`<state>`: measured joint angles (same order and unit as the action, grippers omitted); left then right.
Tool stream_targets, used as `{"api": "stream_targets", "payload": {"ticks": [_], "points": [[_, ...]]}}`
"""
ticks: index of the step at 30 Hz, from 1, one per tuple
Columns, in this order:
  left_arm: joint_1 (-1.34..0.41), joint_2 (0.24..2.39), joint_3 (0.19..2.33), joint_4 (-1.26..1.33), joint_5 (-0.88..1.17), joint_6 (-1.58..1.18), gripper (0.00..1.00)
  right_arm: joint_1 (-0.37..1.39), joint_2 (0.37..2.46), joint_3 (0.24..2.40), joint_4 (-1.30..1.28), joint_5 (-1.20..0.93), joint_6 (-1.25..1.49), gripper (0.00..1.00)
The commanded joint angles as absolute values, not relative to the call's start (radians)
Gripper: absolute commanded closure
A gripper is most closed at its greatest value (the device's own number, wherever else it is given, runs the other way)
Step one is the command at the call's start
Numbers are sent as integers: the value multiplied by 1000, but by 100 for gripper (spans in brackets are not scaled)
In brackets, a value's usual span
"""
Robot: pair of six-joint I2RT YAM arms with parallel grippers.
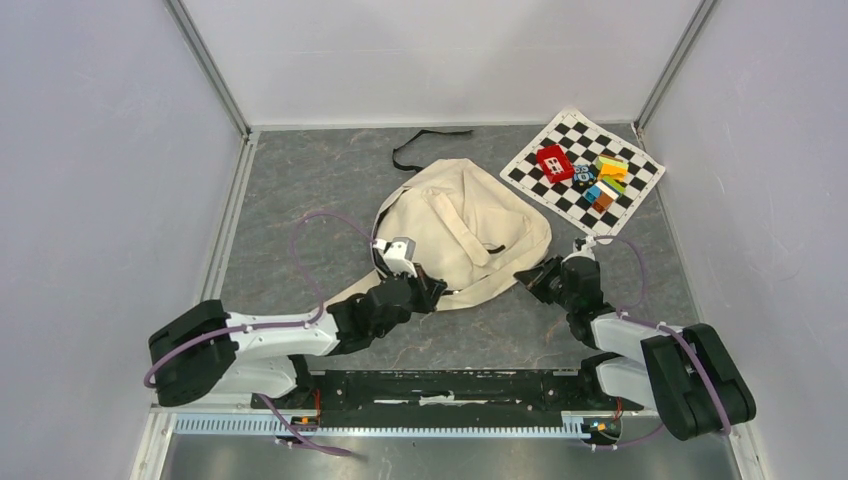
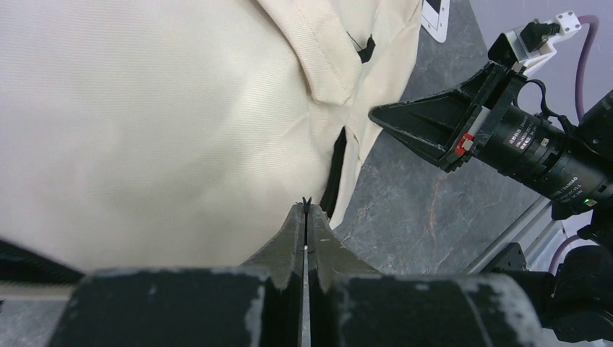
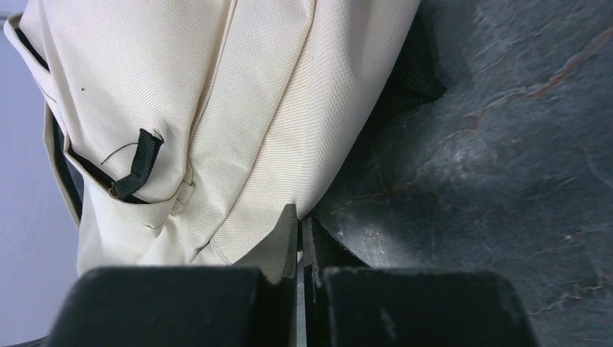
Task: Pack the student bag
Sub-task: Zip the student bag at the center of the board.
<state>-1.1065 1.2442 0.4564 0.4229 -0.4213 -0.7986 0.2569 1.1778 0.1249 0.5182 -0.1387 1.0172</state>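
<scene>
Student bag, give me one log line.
student bag: flat on table | left gripper: shut at its edge | right gripper: shut at its edge | blocks: on mat

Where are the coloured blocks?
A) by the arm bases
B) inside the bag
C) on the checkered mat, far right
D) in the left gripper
C: the coloured blocks sit clustered on the checkered mat, apart from the student bag.
</scene>
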Motion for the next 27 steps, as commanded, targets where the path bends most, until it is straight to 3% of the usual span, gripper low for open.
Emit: {"api": "stream_targets", "payload": {"ticks": [1, 15, 27], "points": [[-1108, 1146, 411, 479, -539, -754, 98, 210, 1167, 137, 519, -35, 977, 100], [-1081, 949, 366, 238, -680, -762, 98, 184, 1071, 124, 424, 73, 910, 100], [-936, 864, 354, 195, -605, -708, 98, 184, 982, 125, 353, 118, 835, 100]]}}
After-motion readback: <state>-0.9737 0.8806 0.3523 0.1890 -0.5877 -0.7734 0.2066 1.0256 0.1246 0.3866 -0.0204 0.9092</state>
